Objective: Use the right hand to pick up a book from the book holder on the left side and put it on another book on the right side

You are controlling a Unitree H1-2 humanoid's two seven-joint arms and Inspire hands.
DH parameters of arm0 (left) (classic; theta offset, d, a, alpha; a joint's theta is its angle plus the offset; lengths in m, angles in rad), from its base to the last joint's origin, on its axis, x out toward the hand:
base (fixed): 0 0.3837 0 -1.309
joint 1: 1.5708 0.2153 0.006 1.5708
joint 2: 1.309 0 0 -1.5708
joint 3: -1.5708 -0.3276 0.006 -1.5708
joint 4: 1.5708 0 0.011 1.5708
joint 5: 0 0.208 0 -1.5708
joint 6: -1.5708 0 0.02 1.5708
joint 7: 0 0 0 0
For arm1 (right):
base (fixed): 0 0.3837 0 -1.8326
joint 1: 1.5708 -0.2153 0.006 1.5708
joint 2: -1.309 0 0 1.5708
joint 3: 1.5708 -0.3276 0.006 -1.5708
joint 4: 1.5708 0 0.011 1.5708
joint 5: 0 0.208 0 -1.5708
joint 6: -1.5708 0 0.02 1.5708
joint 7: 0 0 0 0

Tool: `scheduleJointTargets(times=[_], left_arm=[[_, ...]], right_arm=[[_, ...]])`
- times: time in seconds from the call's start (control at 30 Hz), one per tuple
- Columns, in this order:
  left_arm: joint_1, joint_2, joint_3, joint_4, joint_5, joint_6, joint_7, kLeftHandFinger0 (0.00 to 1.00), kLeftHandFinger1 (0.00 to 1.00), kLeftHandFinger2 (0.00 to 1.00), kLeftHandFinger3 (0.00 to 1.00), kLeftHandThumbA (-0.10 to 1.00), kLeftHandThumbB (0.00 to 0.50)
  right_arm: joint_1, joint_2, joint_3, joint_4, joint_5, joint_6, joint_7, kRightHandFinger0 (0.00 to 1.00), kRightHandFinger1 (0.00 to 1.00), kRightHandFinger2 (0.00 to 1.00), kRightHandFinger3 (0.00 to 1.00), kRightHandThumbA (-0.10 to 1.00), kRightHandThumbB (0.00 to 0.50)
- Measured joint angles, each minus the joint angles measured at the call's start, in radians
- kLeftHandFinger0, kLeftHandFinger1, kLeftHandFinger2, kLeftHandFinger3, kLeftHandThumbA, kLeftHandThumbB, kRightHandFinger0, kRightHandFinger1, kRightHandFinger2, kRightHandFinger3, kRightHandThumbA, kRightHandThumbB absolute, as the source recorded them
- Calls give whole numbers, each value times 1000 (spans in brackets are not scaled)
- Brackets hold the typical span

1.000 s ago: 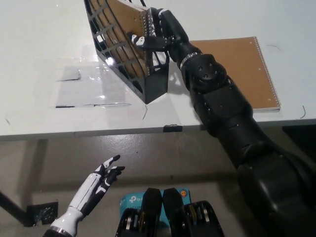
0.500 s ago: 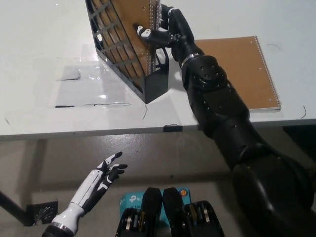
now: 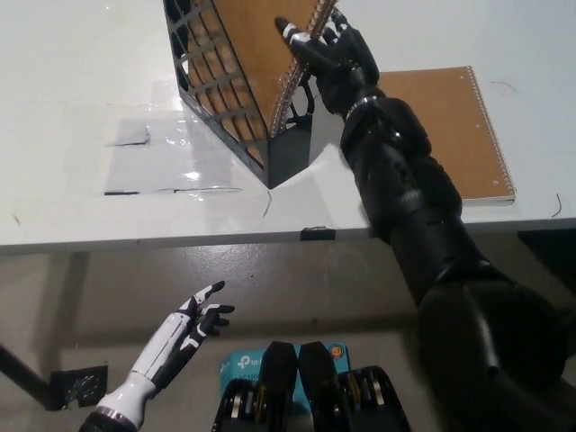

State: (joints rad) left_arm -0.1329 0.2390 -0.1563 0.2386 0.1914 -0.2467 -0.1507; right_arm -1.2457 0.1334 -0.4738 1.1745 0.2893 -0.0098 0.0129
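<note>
— Where is your right robot hand (image 3: 331,49)?

— At the far side of the table (image 3: 90,193), clamped on the spiral edge of a brown book (image 3: 261,45). My fingers (image 3: 301,47) wrap over the binding. The book stands tilted in the black book holder (image 3: 236,108), its lower part inside the grid walls.

— And the other book?

— The second brown notebook (image 3: 450,126) lies flat near the table's right edge, just beside my black forearm and apart from the holder.

— Your left robot hand (image 3: 193,322)?

— It hangs below the table's near edge, fingers spread apart, holding nothing.
</note>
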Motion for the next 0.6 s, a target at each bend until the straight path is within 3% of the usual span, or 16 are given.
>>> scheduleJointTargets(times=[0.27,0.6], left_arm=[[-3,0,-2,6,0,-1,0,676,693,746,936,1000,115],[-19,0,-3,8,0,-3,-3,644,664,740,926,1000,128]], right_arm=[[-36,0,-122,-46,110,131,-1,0,266,757,1000,-100,103],[-129,-15,-165,-193,198,243,-23,0,249,770,1000,-100,77]])
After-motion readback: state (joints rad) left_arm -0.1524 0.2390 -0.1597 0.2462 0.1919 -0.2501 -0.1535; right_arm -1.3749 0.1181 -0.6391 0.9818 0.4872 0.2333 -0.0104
